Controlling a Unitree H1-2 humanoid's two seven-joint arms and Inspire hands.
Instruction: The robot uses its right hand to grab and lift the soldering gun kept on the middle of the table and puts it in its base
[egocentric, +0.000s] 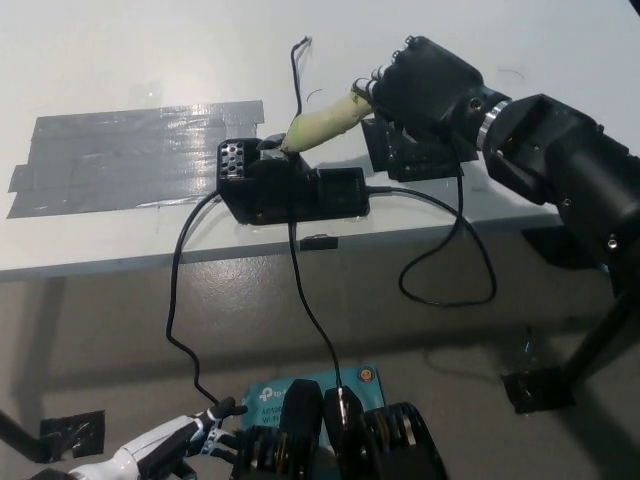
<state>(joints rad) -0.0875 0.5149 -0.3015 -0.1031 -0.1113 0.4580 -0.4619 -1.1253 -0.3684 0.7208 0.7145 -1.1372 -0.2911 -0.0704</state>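
Black and bulky, the right hand (425, 85) reaches in from the right over the white worktop (120, 60), its fingers closed around the soldering gun (322, 122). The gun's pale yellow-green handle slants down to the left, its tip at the top of the boxy black base (290, 188). Grey tape (130, 155) lies flat, wrinkled. The white left hand (165, 450) rests low, fingers apart.

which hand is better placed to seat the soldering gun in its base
Right. The black right hand already grips the soldering gun, its tip at the base. The white left hand hangs low, in front of the table.
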